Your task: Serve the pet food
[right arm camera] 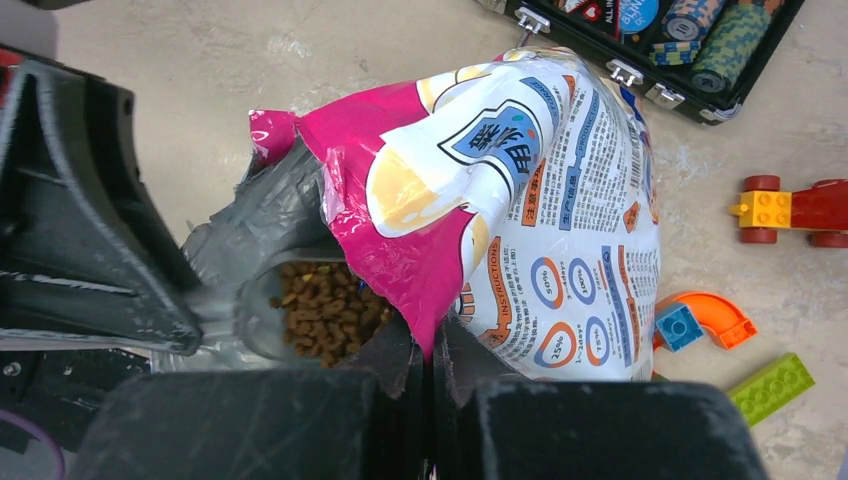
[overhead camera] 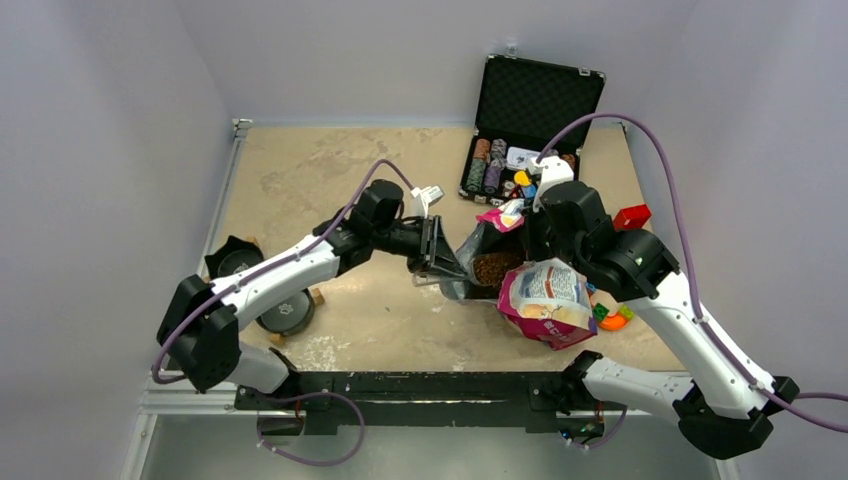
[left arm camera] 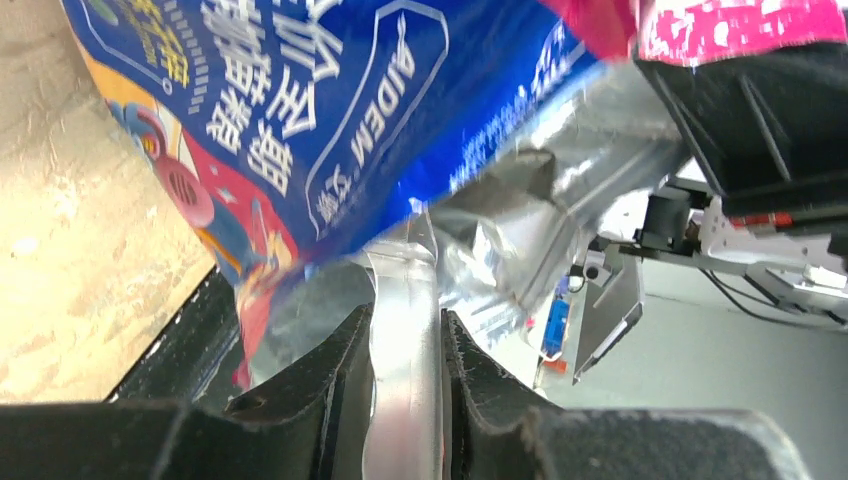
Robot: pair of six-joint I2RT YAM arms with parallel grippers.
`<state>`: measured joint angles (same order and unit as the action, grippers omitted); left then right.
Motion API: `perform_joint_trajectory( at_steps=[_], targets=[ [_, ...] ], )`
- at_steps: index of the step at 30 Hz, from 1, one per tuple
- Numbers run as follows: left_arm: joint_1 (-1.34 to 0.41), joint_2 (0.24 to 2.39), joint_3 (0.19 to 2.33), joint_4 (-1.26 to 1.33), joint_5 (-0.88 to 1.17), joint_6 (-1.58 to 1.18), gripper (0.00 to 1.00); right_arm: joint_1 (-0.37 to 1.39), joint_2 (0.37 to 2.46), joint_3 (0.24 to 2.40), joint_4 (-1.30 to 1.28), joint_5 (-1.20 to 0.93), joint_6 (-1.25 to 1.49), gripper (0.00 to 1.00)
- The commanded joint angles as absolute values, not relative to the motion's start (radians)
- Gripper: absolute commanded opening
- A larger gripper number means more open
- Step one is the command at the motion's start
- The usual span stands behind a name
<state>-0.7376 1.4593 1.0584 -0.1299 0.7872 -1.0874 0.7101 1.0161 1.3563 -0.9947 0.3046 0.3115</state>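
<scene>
- Left pincer (left arm camera: pixel 405 322) clamped on clear scoop's handle; right pincer (right arm camera: pixel 432 345) clamped on bag at pink lip.
- Advise: hold mouth taut, tip kibble (right arm camera: pixel 325 310) toward bowl (overhead camera: pixel 285 312) at 8 o'clock.

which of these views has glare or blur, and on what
left wrist: the food bag sits so close that its print is soft, and its foil lining throws bright glare; right wrist: the bag's print and the pet food are sharp, only the right gripper at the bottom edge is dark and soft; top external: even light, soft shadows, no glare
</scene>
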Motion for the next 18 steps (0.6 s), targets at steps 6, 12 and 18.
perform_joint_trajectory(
  at_steps=[6, 12, 18],
  targets=[
    [-0.692, 1.263, 0.964, -0.136, 0.839, -1.102, 0.00, 0.710, 0.955, 1.364, -0.899, 0.321, 0.307, 0.00],
    [-0.677, 1.217, 0.946, -0.084, 0.829, -1.170, 0.00, 0.710, 0.959, 1.383, -0.906, 0.305, 0.312, 0.00],
    [-0.687, 1.266, 1.151, -0.551, 0.662, -1.044, 0.00, 0.710, 0.966, 1.392, -0.905, 0.290, 0.310, 0.00]
  ],
)
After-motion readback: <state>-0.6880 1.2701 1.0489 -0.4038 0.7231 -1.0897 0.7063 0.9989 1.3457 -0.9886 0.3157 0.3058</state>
